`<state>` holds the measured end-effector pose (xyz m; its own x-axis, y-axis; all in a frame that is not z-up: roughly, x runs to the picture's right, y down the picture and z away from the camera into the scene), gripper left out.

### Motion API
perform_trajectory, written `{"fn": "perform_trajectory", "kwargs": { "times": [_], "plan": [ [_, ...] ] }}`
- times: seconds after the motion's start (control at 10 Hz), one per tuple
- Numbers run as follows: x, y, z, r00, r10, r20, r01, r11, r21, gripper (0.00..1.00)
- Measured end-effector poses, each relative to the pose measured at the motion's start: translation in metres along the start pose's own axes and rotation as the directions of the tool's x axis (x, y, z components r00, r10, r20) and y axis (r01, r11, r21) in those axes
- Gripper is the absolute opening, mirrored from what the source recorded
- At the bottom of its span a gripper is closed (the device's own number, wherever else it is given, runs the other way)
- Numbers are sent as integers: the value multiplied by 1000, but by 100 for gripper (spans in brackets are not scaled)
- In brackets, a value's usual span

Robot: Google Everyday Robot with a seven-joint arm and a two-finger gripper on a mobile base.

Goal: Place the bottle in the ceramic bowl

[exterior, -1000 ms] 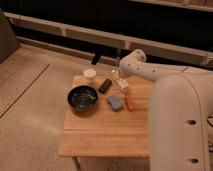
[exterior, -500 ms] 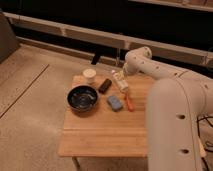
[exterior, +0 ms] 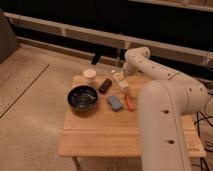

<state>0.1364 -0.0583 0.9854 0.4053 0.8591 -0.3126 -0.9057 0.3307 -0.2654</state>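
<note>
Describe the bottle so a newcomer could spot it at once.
On the wooden table, look to the back edge, where the robot's end effector hovers. The bottle sits right beside it: small, slim and cream-coloured, unlike the round white cup and the flat blue pad nearby.

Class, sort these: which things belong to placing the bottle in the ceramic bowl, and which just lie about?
Job: bottle; ceramic bowl; gripper, at the bottle's top end.
Lying about: white cup; dark block; blue pad; orange item.

pincer (exterior: 120,71) by bottle (exterior: 121,83): blurred | table (exterior: 100,135) edge: hidden behind arm (exterior: 165,115)
</note>
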Motion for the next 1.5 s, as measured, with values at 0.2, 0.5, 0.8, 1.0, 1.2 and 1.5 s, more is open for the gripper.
{"fn": "perform_trajectory", "kwargs": {
  "times": [0.2, 0.5, 0.8, 1.0, 1.2, 1.5],
  "plan": [
    [5, 8, 13, 1000, -15, -26, 14, 1000, -20, 65],
    [20, 7, 30, 996, -38, -86, 37, 999, -11, 65],
    [35, -5, 41, 989, -27, -148, 32, 999, 31, 64],
    [37, -9, 44, 986, -7, -168, 16, 998, 53, 47],
    [31, -9, 45, 987, -8, -158, 17, 998, 59, 27],
    [23, -7, 44, 991, -5, -134, 14, 998, 63, 1]
  ]
}}
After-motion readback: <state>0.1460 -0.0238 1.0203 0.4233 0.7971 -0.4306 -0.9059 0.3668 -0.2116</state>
